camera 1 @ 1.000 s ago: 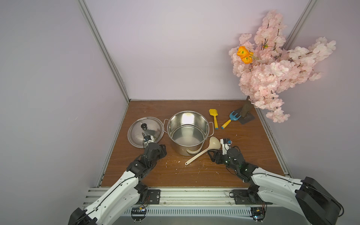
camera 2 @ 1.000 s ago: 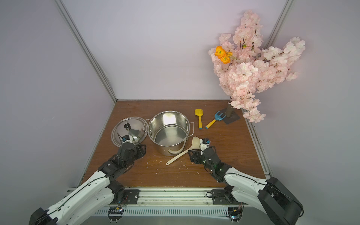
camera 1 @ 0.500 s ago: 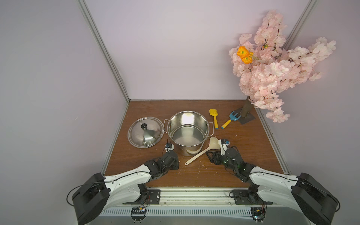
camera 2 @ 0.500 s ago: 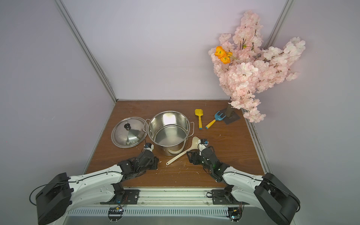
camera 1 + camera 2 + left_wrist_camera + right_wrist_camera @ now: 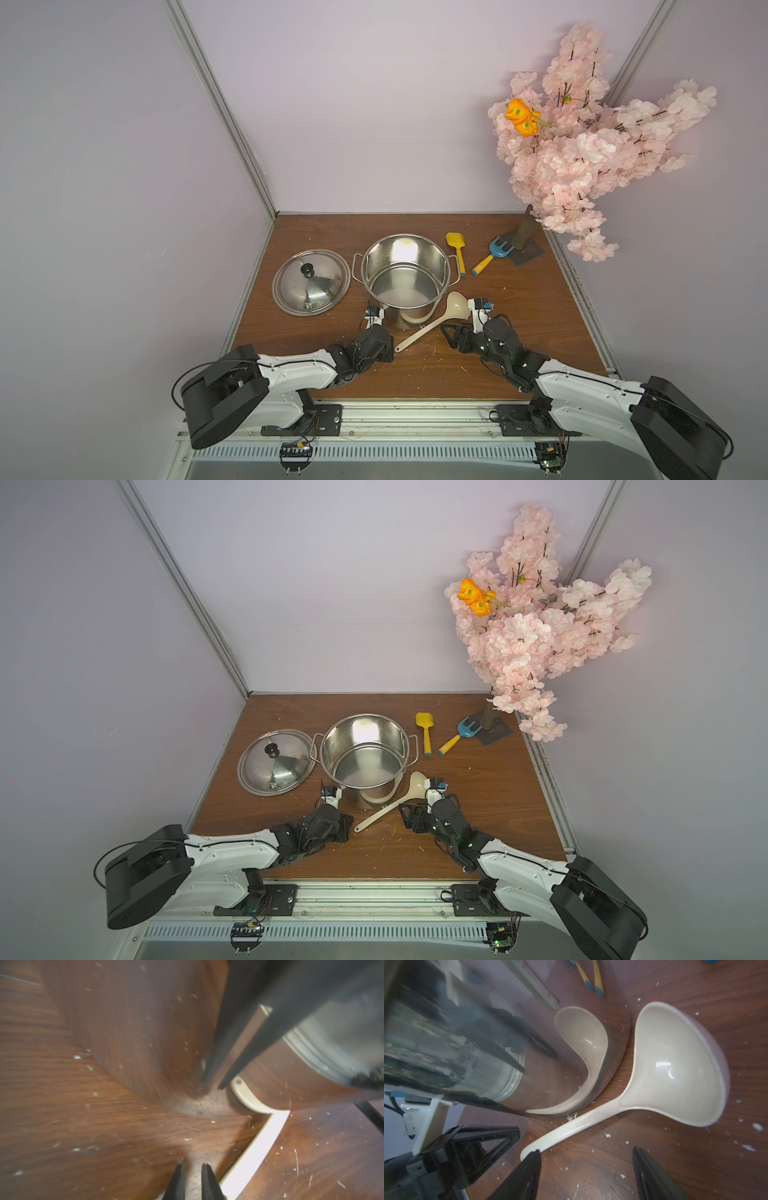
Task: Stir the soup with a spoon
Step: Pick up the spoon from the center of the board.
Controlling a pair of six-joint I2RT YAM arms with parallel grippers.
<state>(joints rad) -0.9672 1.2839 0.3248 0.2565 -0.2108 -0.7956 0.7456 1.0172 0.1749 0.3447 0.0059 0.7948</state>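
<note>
We are aiming the spread right gripper (image 5: 586, 1150) squarely over the slim handle of the ladle (image 5: 670, 1068); left gripper (image 5: 193, 1165) sitting slightly open, empty.

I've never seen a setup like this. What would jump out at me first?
The pink blossom tree in the far right corner, with orange flowers among the pink, draws the eye first. Then the shiny steel pot in the middle of the wooden table, its lid lying beside it and a cream spoon on the table by its near side.
</note>
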